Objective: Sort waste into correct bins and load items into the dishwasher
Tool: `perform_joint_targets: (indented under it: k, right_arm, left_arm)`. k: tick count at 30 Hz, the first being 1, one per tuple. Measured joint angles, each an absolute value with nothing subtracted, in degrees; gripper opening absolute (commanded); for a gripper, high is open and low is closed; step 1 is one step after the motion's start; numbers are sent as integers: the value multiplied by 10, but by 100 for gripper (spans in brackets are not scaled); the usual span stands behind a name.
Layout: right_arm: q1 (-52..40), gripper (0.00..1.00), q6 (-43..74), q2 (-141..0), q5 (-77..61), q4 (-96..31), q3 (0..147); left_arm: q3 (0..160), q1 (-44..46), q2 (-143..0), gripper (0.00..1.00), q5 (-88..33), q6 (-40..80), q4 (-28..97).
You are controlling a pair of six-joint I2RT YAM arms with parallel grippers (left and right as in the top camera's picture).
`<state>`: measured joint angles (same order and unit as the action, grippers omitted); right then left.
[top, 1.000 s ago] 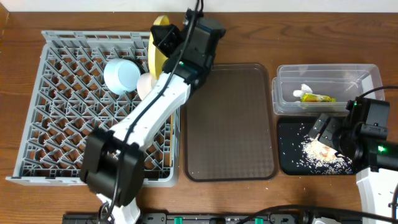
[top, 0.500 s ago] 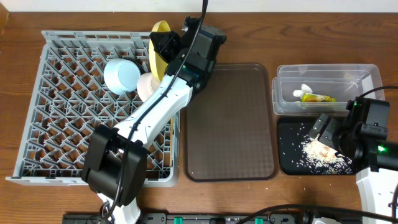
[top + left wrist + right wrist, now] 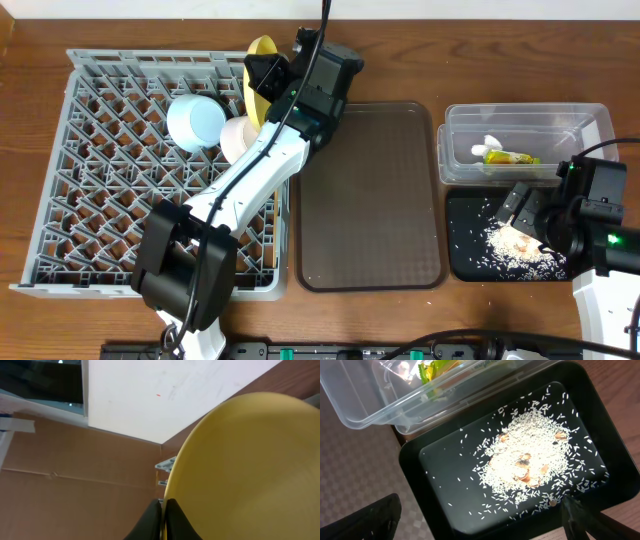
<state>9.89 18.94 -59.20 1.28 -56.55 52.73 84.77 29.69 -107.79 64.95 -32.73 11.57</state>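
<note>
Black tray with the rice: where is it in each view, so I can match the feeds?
Overhead: black tray at lower right, just below the clear tub.
Left wrist: not in it.
Right wrist: the tray fills the centre, tub at top left.
Shared landmark: the yellow-green wrapper inside the tub.

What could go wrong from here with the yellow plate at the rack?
1. The left gripper pinches only the thin rim of the upright yellow plate, so the plate could slip, or tip over on release if it is not seated between pegs.
2. The plate is close beside the white bowl and blue bowl in the rack. If it tilts, it may knock them.
</note>
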Motion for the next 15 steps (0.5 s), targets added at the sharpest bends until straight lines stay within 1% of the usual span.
perform_joint_targets:
  k: [13,15]
  right_arm:
    - [99,99,189,-592,13,-566,527]
    - [99,99,189,-592,13,-566,527]
  left_arm:
    - [848,297,-1078,11,590,-273,144]
    - [848,297,-1078,13,579,-269,145]
